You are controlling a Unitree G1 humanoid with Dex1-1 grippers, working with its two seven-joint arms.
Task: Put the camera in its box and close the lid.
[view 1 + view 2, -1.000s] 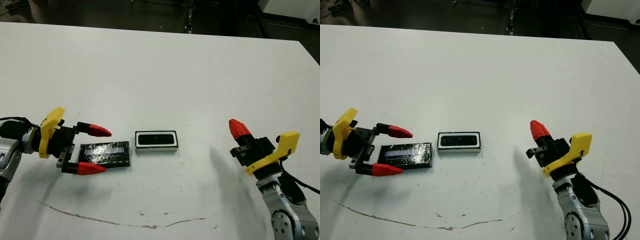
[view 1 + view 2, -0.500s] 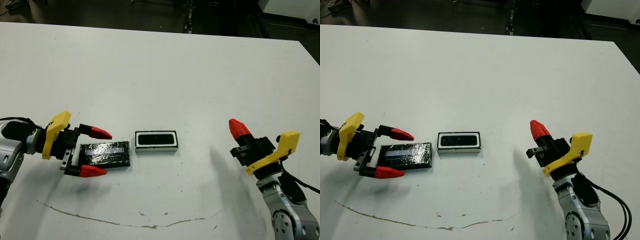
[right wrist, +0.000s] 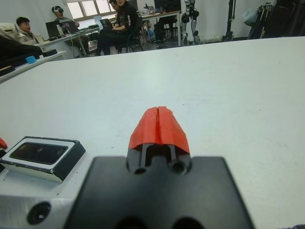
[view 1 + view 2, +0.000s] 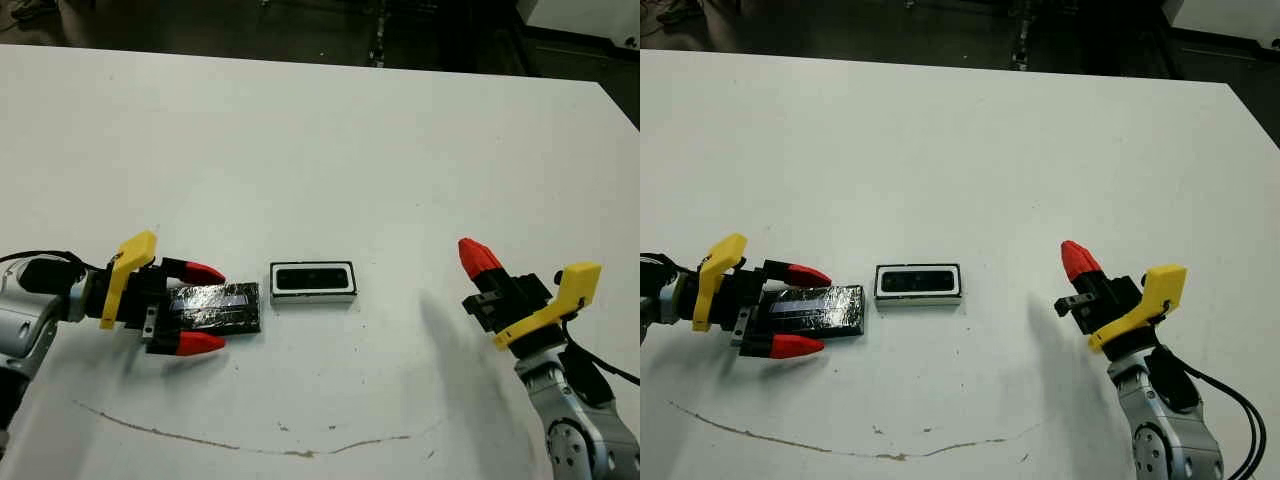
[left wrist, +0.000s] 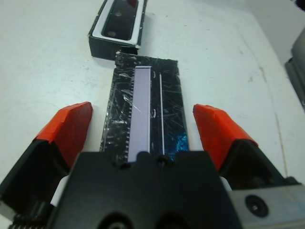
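Note:
The box (image 4: 313, 282), a white-rimmed tray, sits mid-table with the black camera (image 4: 312, 279) lying inside it. Just to its left the lid (image 4: 228, 306) lies flat, glossy black with a pale strip. My left gripper (image 4: 222, 307) is open, and its red fingers (image 5: 71, 126) stand on either side of the lid's (image 5: 145, 109) near end without touching it. The box (image 5: 116, 28) lies just beyond the lid's far end. Far to the right, my right gripper (image 4: 478, 257) is shut on nothing, well apart from the box (image 3: 43, 155).
The white table (image 4: 330, 150) stretches wide behind the box. A thin brownish mark (image 4: 250, 440) curves along the table near its front edge. Several seated people (image 3: 119, 21) show at desks beyond the table in the right wrist view.
My left gripper has slid right, so its fingers now flank the lid's end. The lid, the box and my right gripper have not moved.

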